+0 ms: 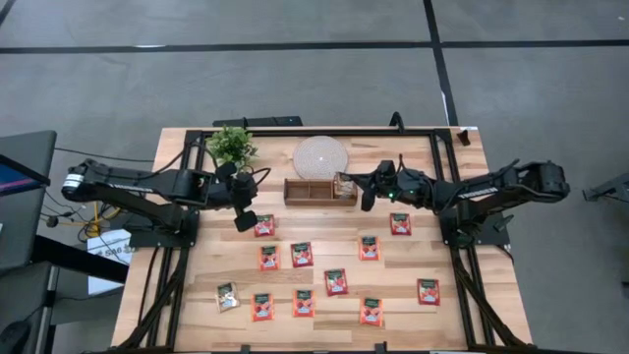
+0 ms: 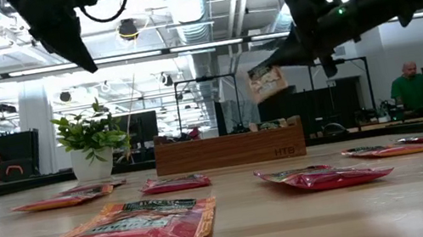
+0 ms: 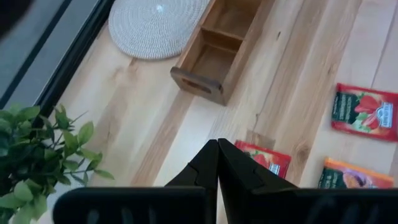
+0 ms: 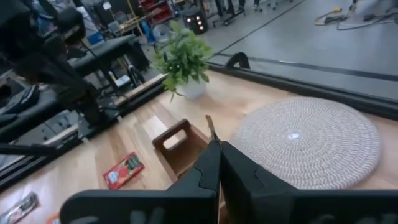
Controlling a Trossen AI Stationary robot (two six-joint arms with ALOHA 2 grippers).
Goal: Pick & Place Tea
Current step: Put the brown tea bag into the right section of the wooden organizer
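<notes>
We see the right tool (image 2: 281, 62) pinching a pale tea sachet (image 2: 266, 82), which hangs just under it, above the wooden tray (image 2: 230, 149). The left tool (image 1: 246, 220) is fully closed and empty, with red sachets (image 1: 301, 255) lying below on the table (image 1: 187, 285).

The wooden table (image 1: 197, 295) (pale planks) carries scattered tea sachets (image 1: 302, 255), a tray (image 1: 319, 191), woven disc (image 1: 320, 155) and potted plant (image 1: 232, 146).
</notes>
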